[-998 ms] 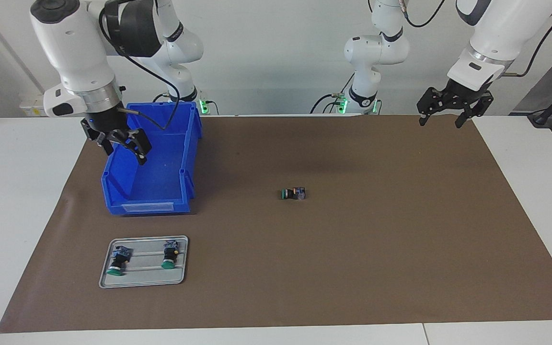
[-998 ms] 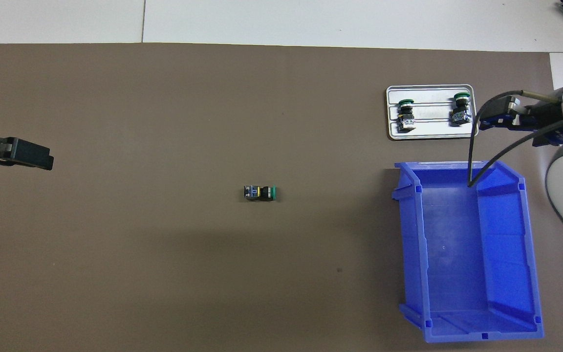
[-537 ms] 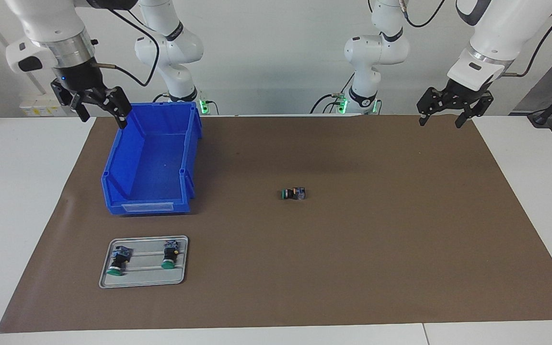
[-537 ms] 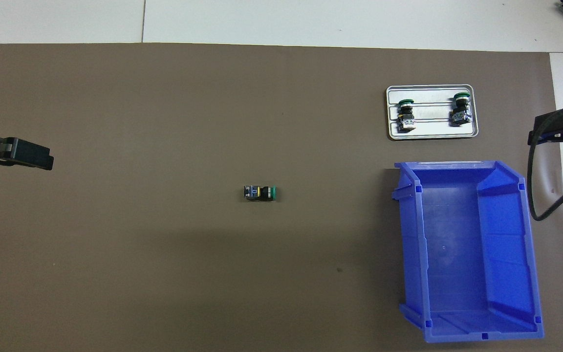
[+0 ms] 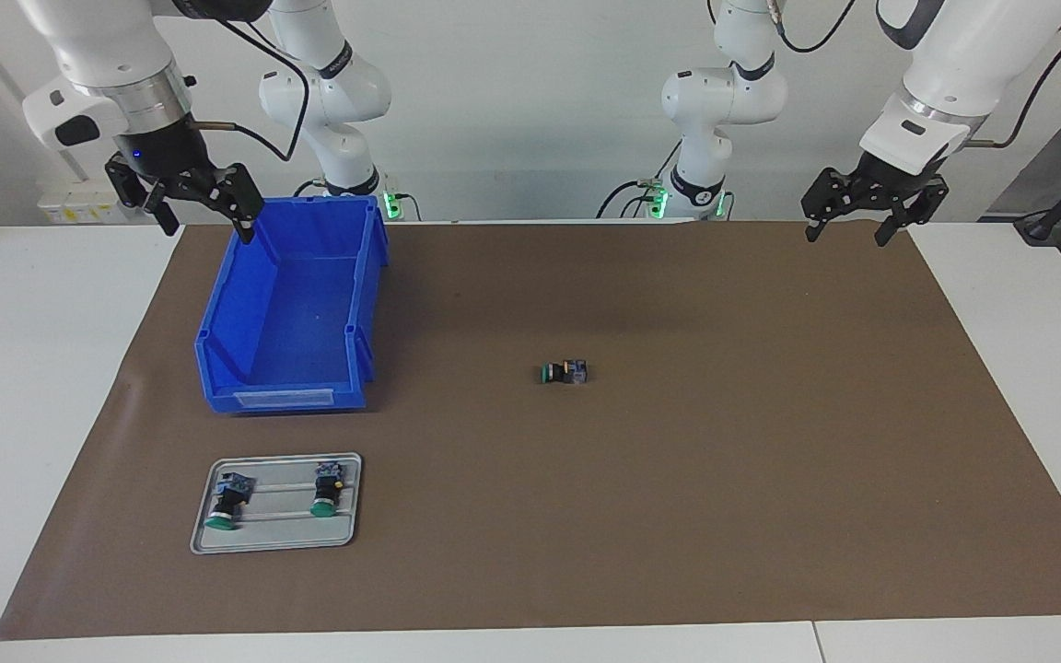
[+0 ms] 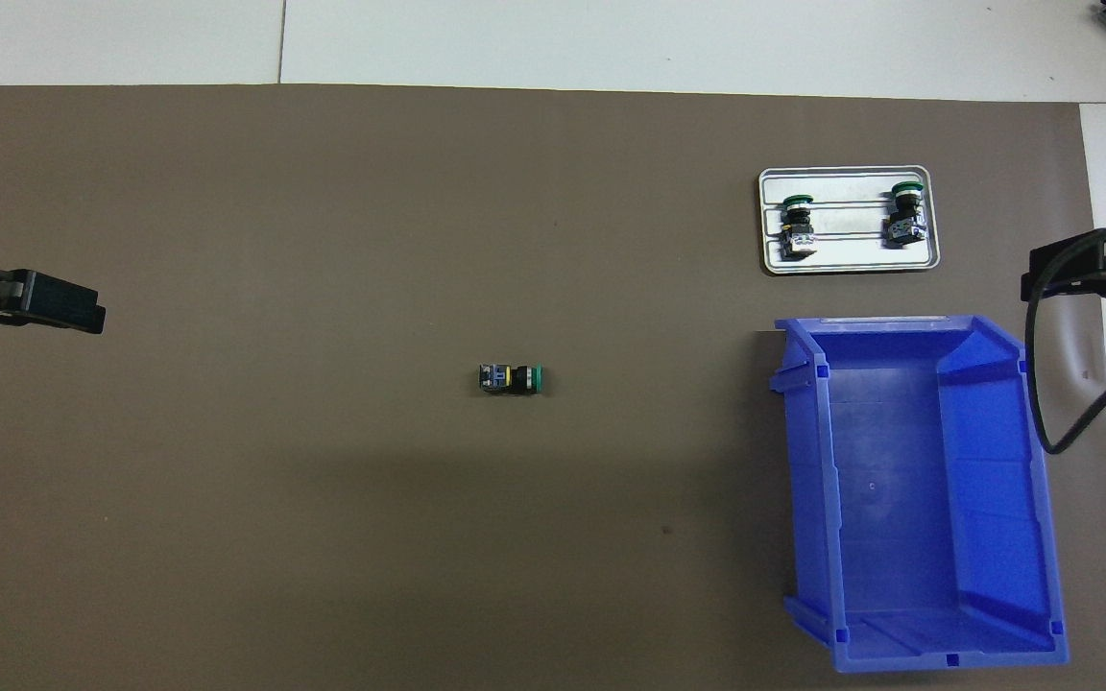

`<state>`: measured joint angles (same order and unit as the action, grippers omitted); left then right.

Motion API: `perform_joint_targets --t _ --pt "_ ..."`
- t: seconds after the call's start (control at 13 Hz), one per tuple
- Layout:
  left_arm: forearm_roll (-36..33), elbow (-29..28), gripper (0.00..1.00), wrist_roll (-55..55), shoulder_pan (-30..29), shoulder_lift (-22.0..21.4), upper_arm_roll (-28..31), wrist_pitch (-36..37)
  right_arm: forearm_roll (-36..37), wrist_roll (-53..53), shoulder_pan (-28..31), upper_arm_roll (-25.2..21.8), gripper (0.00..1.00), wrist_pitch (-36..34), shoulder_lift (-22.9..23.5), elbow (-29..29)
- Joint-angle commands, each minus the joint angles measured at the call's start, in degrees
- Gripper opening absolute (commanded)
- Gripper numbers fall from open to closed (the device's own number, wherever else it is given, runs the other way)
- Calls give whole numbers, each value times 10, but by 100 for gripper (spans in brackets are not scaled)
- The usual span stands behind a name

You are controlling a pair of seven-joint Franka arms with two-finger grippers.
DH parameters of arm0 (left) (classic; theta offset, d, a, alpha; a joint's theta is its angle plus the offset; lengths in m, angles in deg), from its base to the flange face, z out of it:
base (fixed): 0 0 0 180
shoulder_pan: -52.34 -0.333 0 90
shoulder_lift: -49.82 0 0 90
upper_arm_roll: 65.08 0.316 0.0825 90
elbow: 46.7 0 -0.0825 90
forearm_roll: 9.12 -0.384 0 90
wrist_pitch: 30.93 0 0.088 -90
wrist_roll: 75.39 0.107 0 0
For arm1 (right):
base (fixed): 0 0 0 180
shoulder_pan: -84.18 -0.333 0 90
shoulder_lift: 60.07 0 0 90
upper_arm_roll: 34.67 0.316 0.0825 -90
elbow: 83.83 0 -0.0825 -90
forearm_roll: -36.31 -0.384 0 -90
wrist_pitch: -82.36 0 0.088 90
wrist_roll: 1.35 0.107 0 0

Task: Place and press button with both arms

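One button [image 5: 565, 372] [image 6: 512, 378], green cap and black body, lies on its side alone in the middle of the brown mat [image 5: 678, 506]. My right gripper [image 5: 206, 226] hangs open and empty, raised by the outer rim of the blue bin [image 5: 284, 398] at the right arm's end of the table. My left gripper [image 5: 846, 236] hangs open and empty over the mat's edge at the left arm's end, and that arm waits. Both grippers are well away from the button.
The blue bin [image 6: 908, 499] is empty. A grey tray [image 5: 277, 532] [image 6: 851, 254] lies farther from the robots than the bin. It carries two more green-capped buttons [image 5: 224, 502] [image 5: 326, 488] lying side by side. White table surrounds the mat.
My right gripper rose a little from high over the bin's edge to a higher spot by the bin's outer rim. The left arm, the button and the tray have not moved.
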<state>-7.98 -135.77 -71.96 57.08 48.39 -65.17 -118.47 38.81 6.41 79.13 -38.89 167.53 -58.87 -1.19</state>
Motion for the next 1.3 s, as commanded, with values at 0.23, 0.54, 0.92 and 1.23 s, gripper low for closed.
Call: perform_joint_targets --t 0.23,0.54,0.92,1.23 --pt "7 -15 100 7 -7 -14 -2 3 -4 -27 6 1 100 -11 -8 8" --pt "7 -15 100 7 -7 -15 -2 3 -12 -26 8 -2 100 -13 -8 7" --pt "7 -15 100 7 -7 -14 -2 3 -13 -25 8 -2 100 -11 -8 8" --pt "7 -15 100 7 -7 -14 -2 3 -13 -23 10 -1 100 -11 -8 8"
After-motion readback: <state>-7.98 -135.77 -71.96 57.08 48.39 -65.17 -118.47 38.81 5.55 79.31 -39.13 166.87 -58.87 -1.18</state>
